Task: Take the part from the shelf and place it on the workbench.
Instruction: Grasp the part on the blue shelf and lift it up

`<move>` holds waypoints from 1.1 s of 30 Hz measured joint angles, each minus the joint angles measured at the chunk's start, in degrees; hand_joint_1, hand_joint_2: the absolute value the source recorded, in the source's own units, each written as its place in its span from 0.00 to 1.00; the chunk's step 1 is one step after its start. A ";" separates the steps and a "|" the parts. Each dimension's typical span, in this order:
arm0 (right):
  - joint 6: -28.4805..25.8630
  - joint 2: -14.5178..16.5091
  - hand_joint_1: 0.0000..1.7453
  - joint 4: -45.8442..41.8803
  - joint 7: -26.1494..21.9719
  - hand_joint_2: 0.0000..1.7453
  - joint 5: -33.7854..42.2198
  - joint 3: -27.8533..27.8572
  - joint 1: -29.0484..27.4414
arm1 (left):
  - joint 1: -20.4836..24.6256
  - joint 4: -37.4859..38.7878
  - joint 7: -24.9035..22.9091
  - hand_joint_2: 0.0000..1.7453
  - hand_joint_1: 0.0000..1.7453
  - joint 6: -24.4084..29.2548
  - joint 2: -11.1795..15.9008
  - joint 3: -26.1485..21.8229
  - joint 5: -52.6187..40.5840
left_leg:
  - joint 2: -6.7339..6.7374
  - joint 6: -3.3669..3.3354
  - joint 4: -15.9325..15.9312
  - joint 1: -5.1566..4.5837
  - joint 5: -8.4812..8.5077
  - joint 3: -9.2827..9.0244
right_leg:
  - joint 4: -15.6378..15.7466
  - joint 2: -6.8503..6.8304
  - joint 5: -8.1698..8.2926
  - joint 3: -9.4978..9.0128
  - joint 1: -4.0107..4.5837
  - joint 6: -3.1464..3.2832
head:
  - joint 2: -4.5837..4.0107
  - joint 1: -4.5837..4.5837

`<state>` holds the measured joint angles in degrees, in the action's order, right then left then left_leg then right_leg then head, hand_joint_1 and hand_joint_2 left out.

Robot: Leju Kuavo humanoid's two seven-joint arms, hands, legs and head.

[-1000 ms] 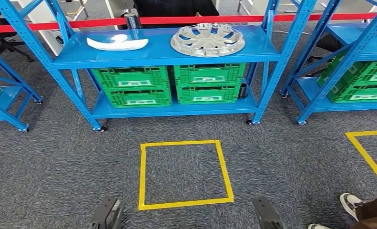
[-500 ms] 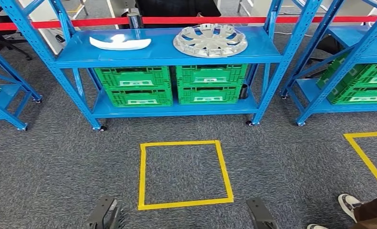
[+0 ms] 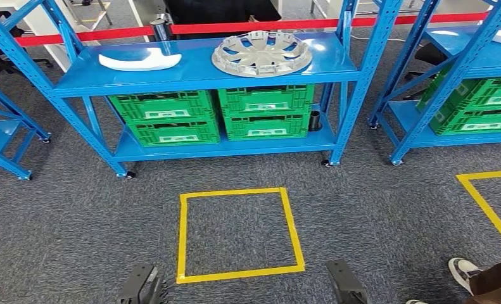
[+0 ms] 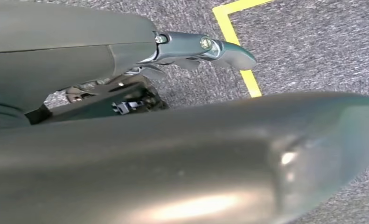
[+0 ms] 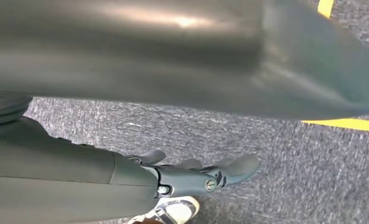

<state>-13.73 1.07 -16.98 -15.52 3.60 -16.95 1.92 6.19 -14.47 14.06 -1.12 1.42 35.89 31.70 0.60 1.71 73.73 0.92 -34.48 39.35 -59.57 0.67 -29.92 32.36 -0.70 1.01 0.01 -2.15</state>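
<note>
Left hand (image 3: 143,288) and right hand (image 3: 346,286) hanging released over carpet, hubcap (image 3: 261,53) near shelf (image 3: 197,75) front edge

The robot's dark grey left hand (image 3: 143,288) hangs low at the bottom edge of the head view, and its dark grey right hand (image 3: 346,286) hangs low at the same edge on the other side, well apart from it. In the left wrist view the left hand (image 4: 191,49) holds nothing, its slim dark fingers (image 4: 233,50) stretched out straight beside the thick grey thumb. The right wrist view shows the right hand (image 5: 187,175) likewise empty, its fingers (image 5: 240,165) extended and slightly spread.
</note>
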 joint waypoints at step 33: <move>-1.94 0.07 0.00 -0.31 -1.83 0.00 -0.07 -0.01 -0.37 | -0.33 -0.24 0.01 0.00 0.00 -0.48 0.04 -0.02 0.12 | -0.58 -0.98 -7.90 -0.79 4.62 -3.31 | -0.46 0.14 -0.21 -0.04 -0.30 -0.43 | 0.00 -0.16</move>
<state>-15.67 1.14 -17.29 -17.36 3.53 -16.96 1.56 5.86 -14.71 14.07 -1.60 1.46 35.87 31.81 0.02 0.73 65.84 0.13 -29.85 36.04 -60.03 0.81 -30.13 32.32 -1.00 0.59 0.01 -2.32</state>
